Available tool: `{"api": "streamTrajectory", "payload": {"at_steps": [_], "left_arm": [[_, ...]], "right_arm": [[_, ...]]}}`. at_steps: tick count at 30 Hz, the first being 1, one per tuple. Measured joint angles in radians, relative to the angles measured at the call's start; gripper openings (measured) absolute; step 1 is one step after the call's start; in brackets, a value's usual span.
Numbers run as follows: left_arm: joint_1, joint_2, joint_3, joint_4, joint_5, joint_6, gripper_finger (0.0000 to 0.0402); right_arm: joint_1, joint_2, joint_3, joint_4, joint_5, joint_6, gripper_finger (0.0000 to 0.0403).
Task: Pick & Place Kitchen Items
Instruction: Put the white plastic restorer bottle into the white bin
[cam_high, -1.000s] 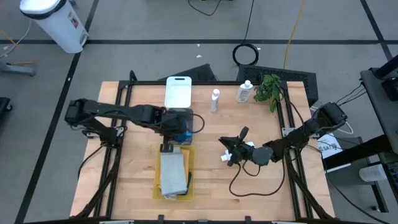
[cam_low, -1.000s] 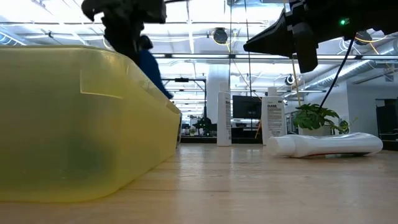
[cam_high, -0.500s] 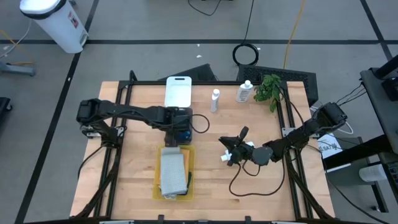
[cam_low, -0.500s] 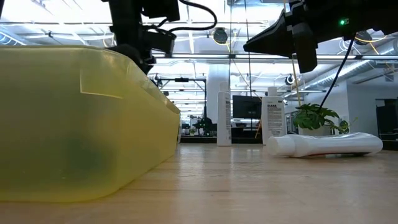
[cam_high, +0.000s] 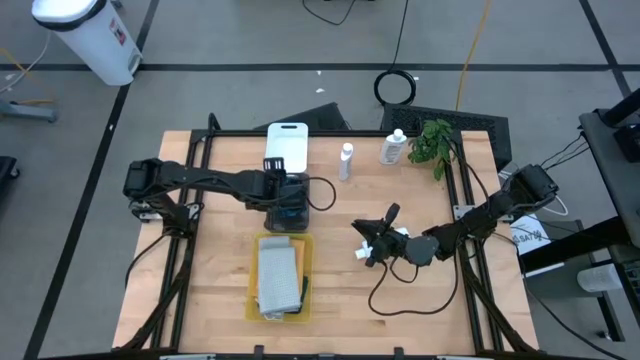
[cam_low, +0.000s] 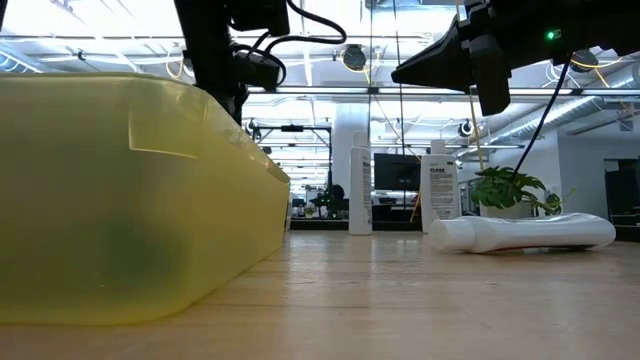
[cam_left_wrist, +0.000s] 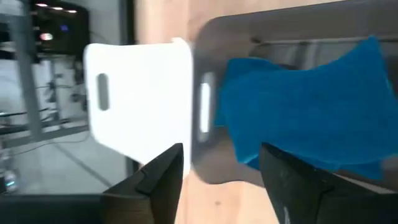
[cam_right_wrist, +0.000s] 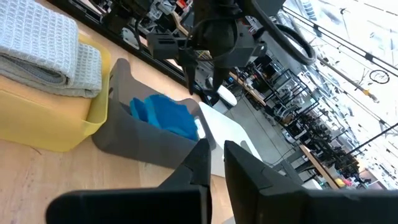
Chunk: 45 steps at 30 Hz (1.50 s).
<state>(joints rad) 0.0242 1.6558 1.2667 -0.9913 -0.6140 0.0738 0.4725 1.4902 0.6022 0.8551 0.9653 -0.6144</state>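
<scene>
My left gripper (cam_high: 286, 203) (cam_left_wrist: 221, 168) hangs open over a grey tray (cam_right_wrist: 143, 140), pointing steeply down with nothing between its fingers. A blue cloth lies in that tray. A pale grey folded cloth (cam_high: 278, 275) (cam_right_wrist: 43, 46) lies in the yellow tray (cam_high: 305, 262) just in front of it. Right of centre, my right gripper (cam_high: 374, 236) (cam_right_wrist: 214, 165) is held level above the table, shut and empty. One white bottle (cam_low: 520, 232) lies on its side near it. Two more bottles (cam_high: 346, 160) (cam_high: 393, 148) stand at the far edge.
A white cutting board (cam_high: 287, 148) (cam_left_wrist: 137, 93) lies behind the grey tray, at the far edge. A green plant (cam_high: 432, 140) stands at the far right, past the bottles. Bare wood shows between the yellow tray and my right gripper, and along the near edge.
My left gripper has sunk a little over the grey tray and its wrist has swung round. The blue cloth that hung below it a second ago no longer shows there in the low view; it has let go of it. My right arm has kept still.
</scene>
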Motion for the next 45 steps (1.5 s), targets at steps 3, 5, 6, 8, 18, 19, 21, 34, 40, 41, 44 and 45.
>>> {"api": "streamTrajectory", "payload": {"at_steps": [3, 5, 6, 8, 18, 19, 21, 34, 40, 41, 44, 45], "left_arm": [[0.002, 0.000, 0.000, 0.000, -0.029, 0.000, 0.0222], [0.003, 0.000, 0.000, 0.000, -0.023, -0.001, 0.0228], [0.003, 0.000, 0.000, 0.001, -0.016, -0.007, 0.0229], [-0.002, 0.000, 0.000, 0.002, -0.011, -0.043, 0.0229], [-0.060, -0.089, -0.026, 0.119, 0.189, -0.089, 0.0230], [-0.068, -0.116, -0.043, 0.169, 0.196, -0.073, 0.0230], [-0.085, -0.189, -0.094, 0.274, 0.197, -0.045, 0.0230], [-0.097, -0.764, -0.766, 0.989, 0.188, -0.051, 0.0230], [-0.097, -0.905, -0.944, 1.186, 0.195, -0.098, 0.0230], [-0.097, -0.916, -0.959, 1.199, 0.195, -0.109, 0.0230], [-0.097, -0.924, -0.988, 1.211, 0.196, -0.131, 0.0230], [-0.097, -0.924, -0.991, 1.208, 0.196, -0.135, 0.0230]], "right_arm": [[0.000, 0.000, 0.000, 0.000, 0.000, 0.000, 0.0020], [0.000, 0.000, 0.000, 0.000, 0.000, 0.000, 0.0020], [0.000, 0.000, 0.000, 0.000, 0.000, 0.000, 0.0020], [0.000, 0.000, 0.000, -0.001, 0.001, 0.000, 0.0020], [0.000, 0.000, 0.000, -0.039, 0.004, 0.028, 0.0008], [0.001, 0.000, 0.000, -0.045, 0.006, 0.029, 0.0007], [0.009, -0.001, 0.000, -0.052, 0.031, 0.033, 0.0003], [0.070, -0.252, 0.000, -0.519, -0.294, 0.414, 0.0000], [0.081, -0.330, 0.001, -0.777, -0.395, 0.574, 0.0034], [0.087, -0.336, 0.000, -0.823, -0.397, 0.597, 0.0049], [0.089, -0.344, 0.000, -0.947, -0.450, 0.726, 0.0114], [0.086, -0.346, 0.000, -1.000, -0.470, 0.780, 0.0138]]}}
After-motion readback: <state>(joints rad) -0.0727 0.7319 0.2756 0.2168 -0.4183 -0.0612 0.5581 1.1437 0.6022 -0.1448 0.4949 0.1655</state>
